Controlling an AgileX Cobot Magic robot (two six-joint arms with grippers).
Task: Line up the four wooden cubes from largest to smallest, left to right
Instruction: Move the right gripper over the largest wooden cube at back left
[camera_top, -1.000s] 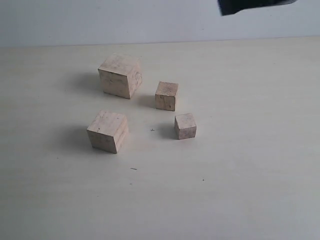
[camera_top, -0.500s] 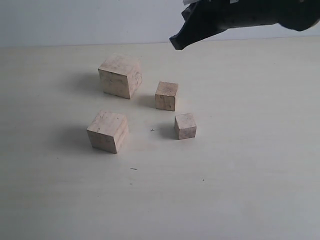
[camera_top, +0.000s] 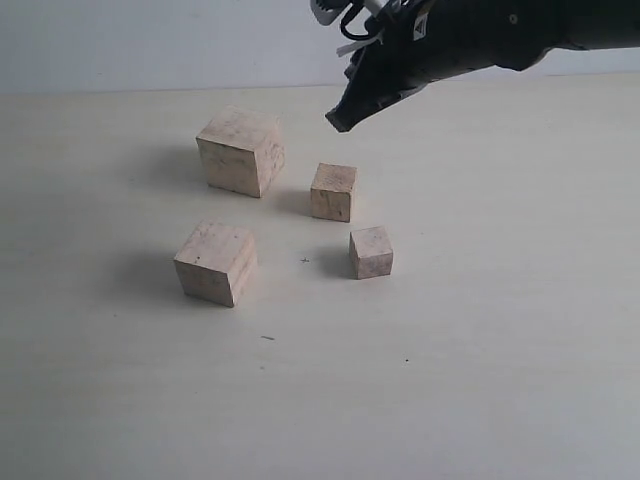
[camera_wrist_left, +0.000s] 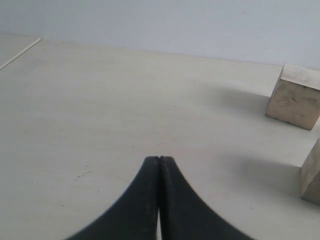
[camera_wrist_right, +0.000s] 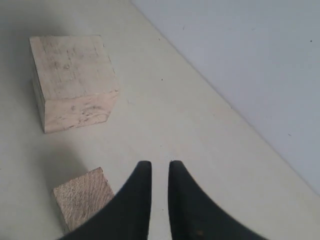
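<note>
Well in from every edge of the worktop (camera_top: 500, 350), the largest cube (camera_top: 240, 152) and third cube (camera_top: 333, 191) sit nearer the far edge, the second cube (camera_top: 215, 263) and smallest cube (camera_top: 371, 252) nearer the front. The right fingers (camera_top: 340, 120), barely parted and empty, hover above the far pair. The left fingers (camera_wrist_left: 152, 167) are pressed together. If the right fingers come down that narrow, I think they'd strike a cube's top and knock it askew.

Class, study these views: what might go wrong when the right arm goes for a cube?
1. The right jaws stand only narrowly parted near the third-largest cube; lowered like this they might shove it rather than straddle it.
2. The smallest cube and largest cube sit close by, so opened jaws might knock one.
</note>
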